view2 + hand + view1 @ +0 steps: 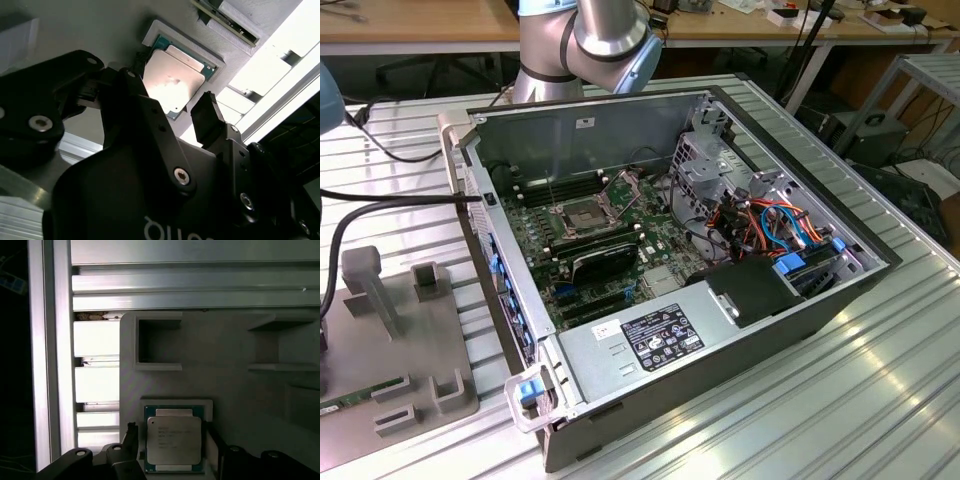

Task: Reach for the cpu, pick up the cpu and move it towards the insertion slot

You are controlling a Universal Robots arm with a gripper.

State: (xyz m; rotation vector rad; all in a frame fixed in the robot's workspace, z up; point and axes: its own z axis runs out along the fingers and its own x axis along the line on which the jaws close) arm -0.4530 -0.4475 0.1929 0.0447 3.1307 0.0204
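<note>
In the exterior view the arm [590,40] is cut off by the upper edge. An opened computer case [590,125] lies on the ribbed metal table [770,420]. Inside it sits the insertion slot [582,213], a square silver frame with a dark centre and its hinged bracket [625,185] tilted up. To the exterior view's left of the case is a grey plate [420,330], partly cut by the picture's edge.

In the second wrist view the tool's [172,87] black body hides one side of the cpu [175,77]. Glare washes out part of the cpu's lid. It lies flat in a white square holder [212,52], with one dark finger [207,117] just beside it.

In the first wrist view the near edge of the cpu [174,440] is in view. The tool [170,429] is spread wide, with its fingers [131,437] on either side of the cpu's two longer sides and a thin gap at each, so nothing is gripped. The cpu's long axis runs along the gap between the fingers. Its lid is pale silver with faint print, and a green border shows around it. It rests in the holder [175,402] on the grey plate [225,390].
</note>
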